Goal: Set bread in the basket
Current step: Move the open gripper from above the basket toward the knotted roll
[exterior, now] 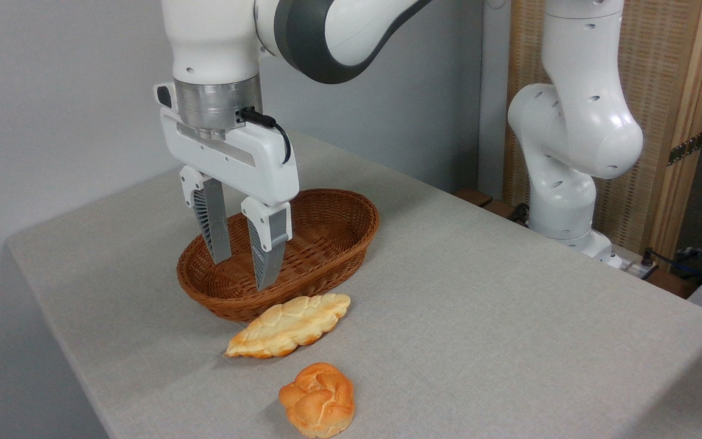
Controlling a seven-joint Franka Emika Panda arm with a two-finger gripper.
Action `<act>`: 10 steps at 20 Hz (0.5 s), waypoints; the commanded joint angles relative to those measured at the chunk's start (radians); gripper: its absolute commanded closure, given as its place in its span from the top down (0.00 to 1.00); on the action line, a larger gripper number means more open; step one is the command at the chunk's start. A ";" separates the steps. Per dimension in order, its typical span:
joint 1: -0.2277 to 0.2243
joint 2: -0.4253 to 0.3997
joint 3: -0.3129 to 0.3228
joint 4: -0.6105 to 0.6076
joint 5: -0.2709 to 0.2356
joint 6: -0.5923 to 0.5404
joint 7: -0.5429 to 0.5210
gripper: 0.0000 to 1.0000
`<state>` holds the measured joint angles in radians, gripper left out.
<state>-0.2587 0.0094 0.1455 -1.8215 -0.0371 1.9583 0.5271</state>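
Camera view | gripper (242, 269) empty, fingers apart, hanging over basket (351, 241) | bread (318, 399) untouched at near table edge, in front of braided loaf (289, 326) | pickup not yet begun

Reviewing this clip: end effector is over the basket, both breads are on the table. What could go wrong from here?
1. The braided loaf lies between the basket and the round bun; the open end effector might grab or knock it instead.
2. The bun sits near the table's front edge; a poor grasp may push it off.
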 commanded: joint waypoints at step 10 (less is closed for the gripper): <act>-0.005 -0.025 0.109 -0.012 0.003 0.028 0.161 1.00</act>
<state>-0.2566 -0.0031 0.2177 -1.8211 -0.0367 1.9596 0.6250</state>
